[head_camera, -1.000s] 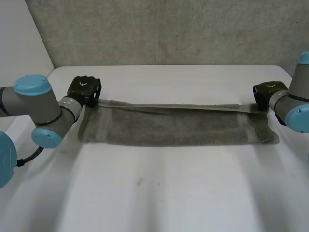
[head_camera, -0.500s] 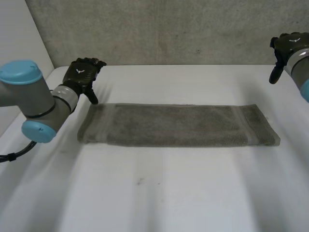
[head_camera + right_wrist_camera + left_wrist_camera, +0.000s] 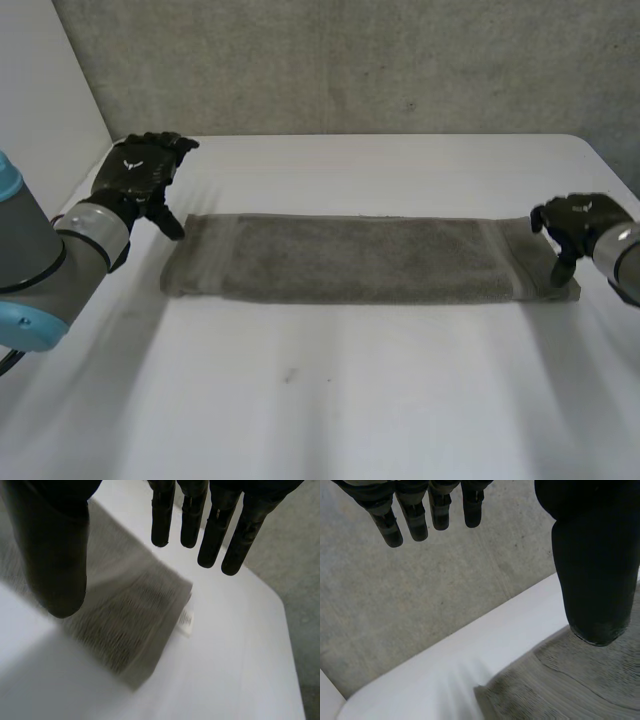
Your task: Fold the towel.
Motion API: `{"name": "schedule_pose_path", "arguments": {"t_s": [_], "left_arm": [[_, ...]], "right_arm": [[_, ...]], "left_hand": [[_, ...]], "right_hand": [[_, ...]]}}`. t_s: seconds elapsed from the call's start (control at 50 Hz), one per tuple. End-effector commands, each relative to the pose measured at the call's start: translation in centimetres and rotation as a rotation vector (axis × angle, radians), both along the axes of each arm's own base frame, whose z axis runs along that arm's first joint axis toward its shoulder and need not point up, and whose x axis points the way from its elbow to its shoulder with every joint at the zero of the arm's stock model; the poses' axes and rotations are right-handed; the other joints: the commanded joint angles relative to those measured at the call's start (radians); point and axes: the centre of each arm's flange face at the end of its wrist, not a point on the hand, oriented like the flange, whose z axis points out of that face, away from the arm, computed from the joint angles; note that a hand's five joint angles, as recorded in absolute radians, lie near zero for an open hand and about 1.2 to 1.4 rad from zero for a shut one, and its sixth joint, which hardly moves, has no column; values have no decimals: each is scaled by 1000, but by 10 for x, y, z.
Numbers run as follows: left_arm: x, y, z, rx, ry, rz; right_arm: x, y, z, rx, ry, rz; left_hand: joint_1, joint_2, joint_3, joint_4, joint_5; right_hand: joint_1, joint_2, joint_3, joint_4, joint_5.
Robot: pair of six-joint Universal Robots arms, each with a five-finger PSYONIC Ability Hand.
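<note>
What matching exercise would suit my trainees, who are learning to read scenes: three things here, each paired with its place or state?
1. grey terry towel
2. black left hand
3. black right hand

a. open, at the towel's end on the robot's right
b. flat on the white table, a long strip
c. open, at the towel's end on the robot's left

Pairs: 1-b; 2-c; 3-a

Right hand drops from up by wall, now down over right end of towel, fingers straight, thumb above end. Left hand pulls back toward robot, thumb near towel's far left corner, fingers spread. Both grips of a second ago let go; lifted far edge now lies flat.
</note>
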Motion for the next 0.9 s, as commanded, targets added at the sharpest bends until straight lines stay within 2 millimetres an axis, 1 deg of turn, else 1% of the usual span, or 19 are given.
{"name": "schedule_pose_path", "arguments": {"t_s": [0.02, 0.18, 0.28, 0.3, 0.34, 0.46, 0.5, 0.56, 0.6, 0.64, 0.68, 0.72, 0.74, 0.76, 0.78, 0.82, 0.84, 0.88, 0.9], "left_arm": [[2, 3, -9, 41, 47, 7], [1, 6, -12, 45, 51, 3], [2, 5, -13, 47, 51, 8], [2, 6, -13, 50, 52, 8], [2, 6, -13, 51, 52, 8], [3, 8, -16, 59, 50, 6], [2, 8, -16, 59, 50, 5], [2, 9, -16, 62, 49, 4], [1, 10, -16, 63, 49, 2], [1, 10, -17, 65, 49, 2], [2, 10, -17, 66, 49, 4], [2, 11, -18, 67, 47, 2], [3, 11, -18, 69, 47, 4], [3, 11, -17, 64, 48, 4], [3, 11, -17, 64, 48, 4], [3, 11, -16, 58, 49, 5], [3, 11, -16, 58, 49, 5], [3, 11, -16, 60, 49, 5], [3, 12, -17, 63, 48, 5]], "right_arm": [[-8, 8, -31, 22, 27, 12], [-14, -1, -52, -9, 18, 12], [-15, -6, -61, -17, 16, 13], [-16, -9, -62, -26, 20, 6], [-22, -14, -61, -42, 26, -17], [-56, -34, -50, -114, 66, -140], [-88, -45, -48, -120, 133, -224], [-105, -50, -47, -124, 175, -258], [-134, -57, -46, -130, 264, -297], [-141, -59, -43, -139, 295, -301], [-140, -61, -40, -153, 313, -290], [-134, -66, -22, -211, 302, -284], [-134, -66, -22, -212, 302, -284], [-121, -67, -6, -259, 284, -265], [-121, -67, -6, -260, 284, -265], [-76, -62, 27, -362, 213, -183], [-76, -62, 27, -363, 213, -182], [-28, -52, 51, -435, 128, -87], [-28, -52, 51, -435, 127, -87]], "left_hand": [[-2, 9, 7, 7, -29], [-2, 9, 7, 7, -29], [-2, 9, 7, 7, -29], [-2, 9, 7, 7, -29], [-2, 9, 7, 7, -29], [-2, 9, 7, 7, -29], [-2, 9, 7, 7, -29], [-2, 9, 7, 7, -29], [-2, 9, 7, 7, -29], [-2, 9, 7, 7, -29], [-2, 9, 7, 7, -29], [-2, 9, 7, 7, -29], [-2, 9, 7, 7, -29], [-2, 9, 7, 7, -29], [-2, 9, 7, 7, -29], [-2, 9, 7, 7, -29], [-2, 9, 7, 7, -29], [-2, 9, 7, 7, -29], [-2, 9, 7, 7, -29]], "right_hand": [[39, 45, 32, 32, 15], [256, 263, 249, 249, 233], [594, 600, 587, 586, 570], [856, 862, 848, 848, 832], [957, 963, 950, 949, 933], [957, 963, 950, 949, 933], [957, 963, 950, 949, 933], [957, 963, 950, 949, 933], [957, 963, 950, 949, 933], [957, 963, 950, 949, 933], [957, 963, 950, 949, 933], [957, 963, 950, 949, 933], [957, 963, 950, 949, 933], [957, 963, 950, 949, 933], [957, 963, 950, 949, 933], [957, 963, 950, 949, 933], [957, 963, 950, 949, 933], [957, 963, 950, 949, 933], [957, 963, 950, 949, 933]]}}
